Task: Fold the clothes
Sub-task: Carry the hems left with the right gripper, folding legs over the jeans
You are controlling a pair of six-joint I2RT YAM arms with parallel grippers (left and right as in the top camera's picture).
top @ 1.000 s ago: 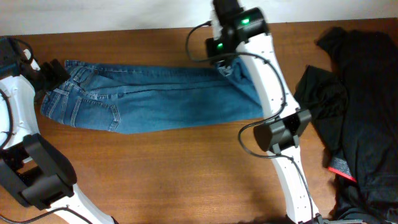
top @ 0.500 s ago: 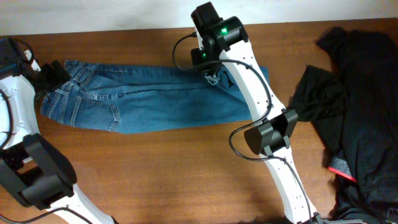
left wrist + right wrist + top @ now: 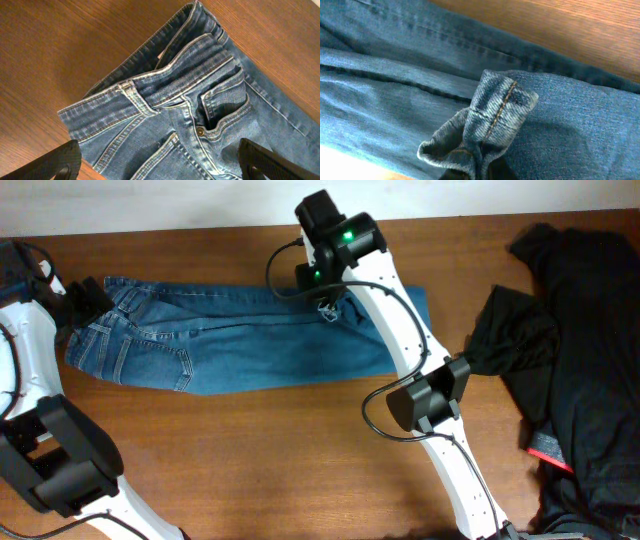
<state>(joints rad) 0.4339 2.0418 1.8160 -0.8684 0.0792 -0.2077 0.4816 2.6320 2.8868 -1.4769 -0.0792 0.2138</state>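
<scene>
The right jaws were clamped shut on the bunched hem (image 3: pixel 492 110) of the jeans (image 3: pixel 250 345), the cloth puckered right at their tips. Below them the rest of the leg lay flat on the table (image 3: pixel 250 470). Far beyond, the waistband (image 3: pixel 165 87) lay just ahead of the left jaws, which stood wide open and empty. The hem probably wanted lowering and letting go partway along the leg, well short of that waistband.

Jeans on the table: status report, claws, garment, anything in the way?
Left claw open over waistband. Right claw shut on leg hem, raised above jeans laid out lengthwise. Black clothing heaped at right, apart from jeans.
</scene>
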